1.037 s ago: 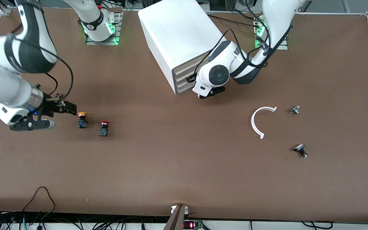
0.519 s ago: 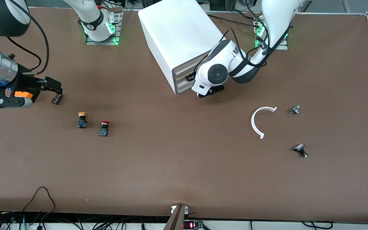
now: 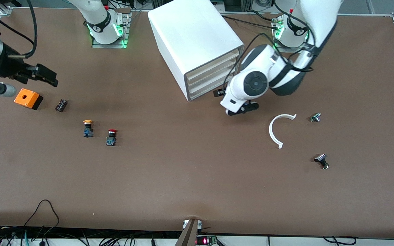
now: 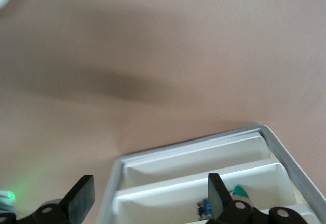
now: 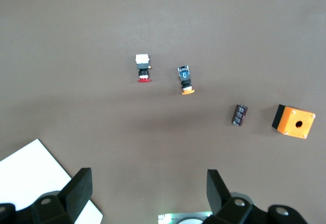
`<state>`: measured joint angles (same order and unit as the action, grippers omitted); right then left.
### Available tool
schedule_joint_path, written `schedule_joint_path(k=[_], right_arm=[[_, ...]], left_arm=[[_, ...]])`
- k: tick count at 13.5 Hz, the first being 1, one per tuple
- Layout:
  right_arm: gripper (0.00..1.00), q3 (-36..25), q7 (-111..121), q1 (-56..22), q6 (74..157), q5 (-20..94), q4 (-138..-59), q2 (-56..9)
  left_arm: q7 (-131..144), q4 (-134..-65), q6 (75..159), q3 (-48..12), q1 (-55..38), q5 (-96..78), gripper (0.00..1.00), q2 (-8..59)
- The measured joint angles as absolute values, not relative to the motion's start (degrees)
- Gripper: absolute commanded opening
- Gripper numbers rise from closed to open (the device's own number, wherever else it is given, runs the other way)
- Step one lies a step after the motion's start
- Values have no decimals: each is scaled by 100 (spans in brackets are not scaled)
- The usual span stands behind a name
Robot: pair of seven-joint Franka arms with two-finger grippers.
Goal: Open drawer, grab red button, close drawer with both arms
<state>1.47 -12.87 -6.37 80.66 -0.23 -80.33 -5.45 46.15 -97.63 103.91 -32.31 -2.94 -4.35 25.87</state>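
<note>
Both arms had drawn back: the left tool (image 3: pixel 239 110), spread and empty, quit the cabinet; the right tool (image 3: pixel 44 76), spread, rose, leaving the orange box (image 3: pixel 111 137) on the counter (image 3: pixel 197 177).

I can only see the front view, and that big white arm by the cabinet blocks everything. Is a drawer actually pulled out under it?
Observer: No. The left wrist view shows the cabinet's white divided compartments, open at the front.
Visitor: Anything inside?
Observer: One compartment holds a small blue part with something green beside it.
Visitor: And the claws?
Observer: The left gripper, in front of the cabinet, and the right gripper, up near the orange box, both have fingers spread and hold nothing.
</note>
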Motion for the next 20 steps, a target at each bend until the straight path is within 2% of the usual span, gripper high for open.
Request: schedule_joint_path(k=[3, 8, 15, 18, 20], right_arm=[[99, 169, -1321, -638, 7967, -28, -8029, -395], [99, 96, -1323, -635, 7847, -28, -8096, -15], [99, 33, -1077, -633, 7926, -28, -8134, -29], [99, -17, -809, -630, 7938, -28, -8134, -28], [99, -17, -805, -630, 7939, -28, -8134, -27]], left_arm=[[3687, -9252, 9788, -3219, 192, 74, 98, 2574], [2651, -8537, 9294, -3216, 670, 785, 99, 2573], [1358, -7079, 8130, -3214, 944, 1304, 99, 2513], [961, -6820, 7849, -3183, 1106, 1304, 99, 2501], [471, -6770, 7944, -2758, 1042, 1160, 99, 2341]])
